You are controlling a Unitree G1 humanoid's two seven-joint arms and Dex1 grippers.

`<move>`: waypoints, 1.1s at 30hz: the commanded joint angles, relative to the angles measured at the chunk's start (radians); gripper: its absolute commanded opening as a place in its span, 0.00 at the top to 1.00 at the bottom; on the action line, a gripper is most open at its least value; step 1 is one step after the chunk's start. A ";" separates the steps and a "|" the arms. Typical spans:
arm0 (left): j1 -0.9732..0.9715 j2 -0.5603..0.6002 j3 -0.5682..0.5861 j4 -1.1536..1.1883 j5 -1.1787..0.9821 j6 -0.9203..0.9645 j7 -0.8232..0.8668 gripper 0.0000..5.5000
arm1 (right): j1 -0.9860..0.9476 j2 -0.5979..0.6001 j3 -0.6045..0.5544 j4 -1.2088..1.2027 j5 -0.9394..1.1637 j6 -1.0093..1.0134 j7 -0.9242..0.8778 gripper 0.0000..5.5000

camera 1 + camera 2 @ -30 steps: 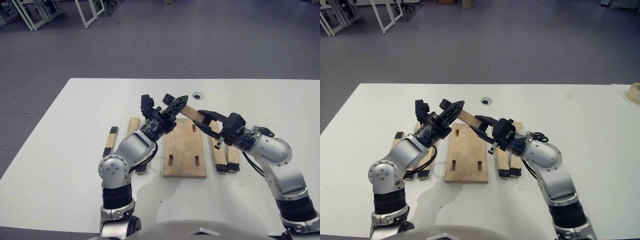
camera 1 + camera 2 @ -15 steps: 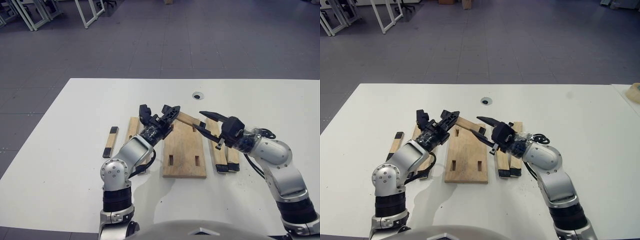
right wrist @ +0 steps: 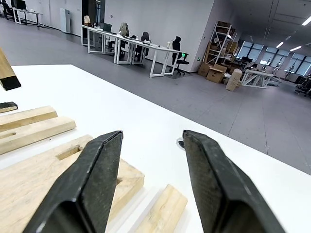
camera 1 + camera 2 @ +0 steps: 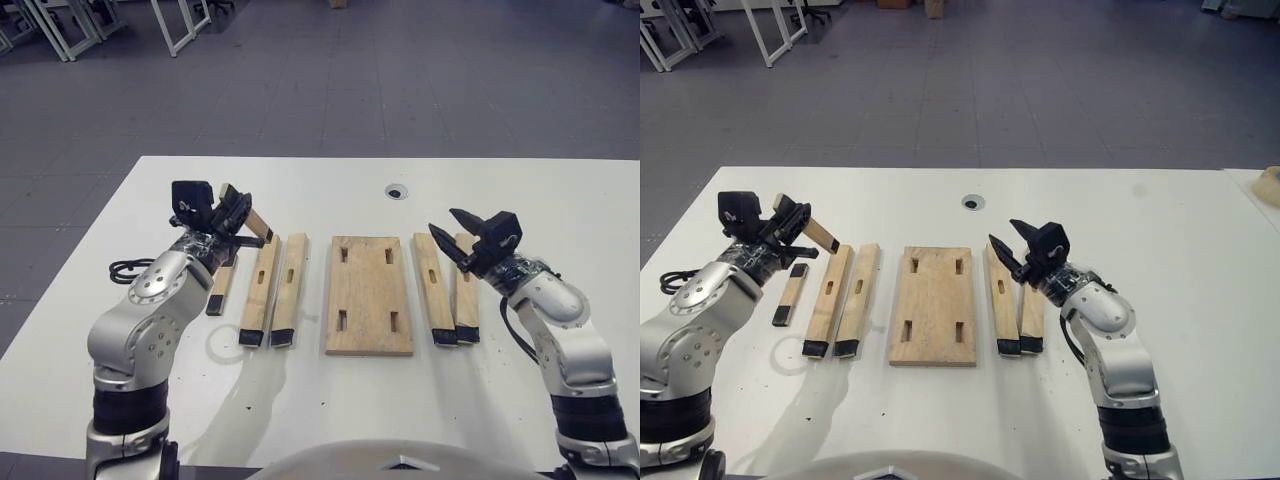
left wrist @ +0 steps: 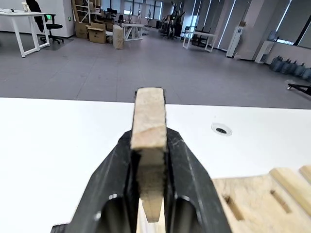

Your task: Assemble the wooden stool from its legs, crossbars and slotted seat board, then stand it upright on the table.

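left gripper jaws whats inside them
A short wooden bar is clamped in the jaws of the left gripper, its black-tipped end jutting out over the table. The stretch pinched inside is covered.

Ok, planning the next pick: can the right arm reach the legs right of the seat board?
Likely yes: its open end effector hovers by the far ends of the legs; nothing lies across them.

A large open office hall: white desks [image 3: 127, 46], office chairs [image 3: 176, 44], shelving [image 3: 219, 34], cardboard boxes [image 5: 99, 35].
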 commanded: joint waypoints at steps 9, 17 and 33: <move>0.152 -0.072 -0.032 0.004 0.161 0.022 -0.007 0.92 | 0.049 0.020 0.038 -0.041 -0.068 0.015 -0.058 0.59; 0.187 -0.143 -0.020 0.009 0.186 0.054 0.007 0.92 | 0.043 0.010 0.034 -0.034 -0.069 0.013 -0.048 0.59; 0.095 -0.202 0.004 -0.092 0.301 0.114 0.031 0.92 | 0.054 0.007 0.033 -0.031 -0.075 0.008 -0.044 0.59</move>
